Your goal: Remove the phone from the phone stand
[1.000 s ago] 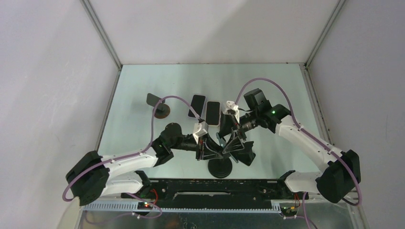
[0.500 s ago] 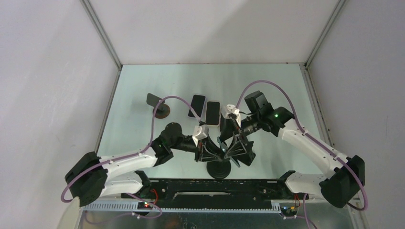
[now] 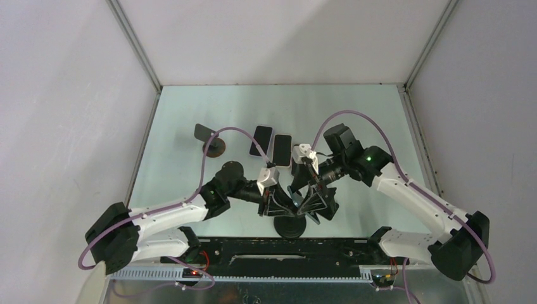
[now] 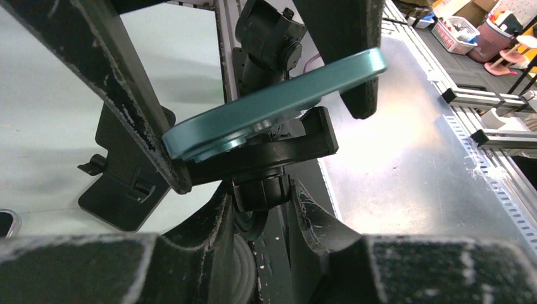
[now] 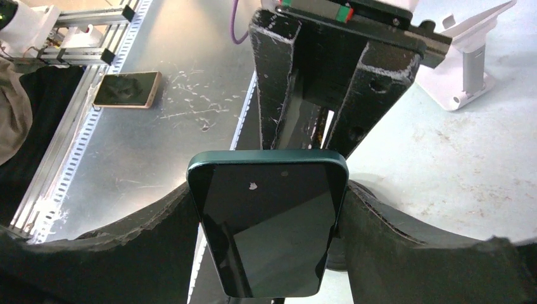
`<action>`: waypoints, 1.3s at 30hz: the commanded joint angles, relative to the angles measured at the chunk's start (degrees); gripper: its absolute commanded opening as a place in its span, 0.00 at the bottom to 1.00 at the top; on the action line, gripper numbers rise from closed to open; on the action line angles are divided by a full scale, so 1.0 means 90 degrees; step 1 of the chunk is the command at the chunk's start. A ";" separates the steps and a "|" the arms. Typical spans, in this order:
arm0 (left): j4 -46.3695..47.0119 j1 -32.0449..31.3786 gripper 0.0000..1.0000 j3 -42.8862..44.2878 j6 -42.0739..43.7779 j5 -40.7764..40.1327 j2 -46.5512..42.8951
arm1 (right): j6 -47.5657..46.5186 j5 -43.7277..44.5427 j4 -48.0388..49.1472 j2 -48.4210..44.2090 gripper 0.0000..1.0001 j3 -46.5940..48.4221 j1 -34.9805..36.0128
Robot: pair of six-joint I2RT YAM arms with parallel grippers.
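Noted phone (image 5: 269, 221) already off phone stand (image 4: 278, 149), lower centre of the top view, near worktop (image 3: 354, 107) front edge. Found left hand (image 3: 277, 204) pinching the stand's neck, right hand (image 3: 315, 201) clamped across the phone's 2 long edges. Judged grasp done; setting down left to do.

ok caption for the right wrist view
Right gripper clamps the teal phone by its edges; left gripper behind grips the phone stand.
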 commanded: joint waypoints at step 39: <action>-0.2014 0.0664 0.00 -0.0012 0.0265 -0.2778 -0.2238 | 0.6117 0.7631 0.1957 0.0137 0.00 0.0354 -0.1255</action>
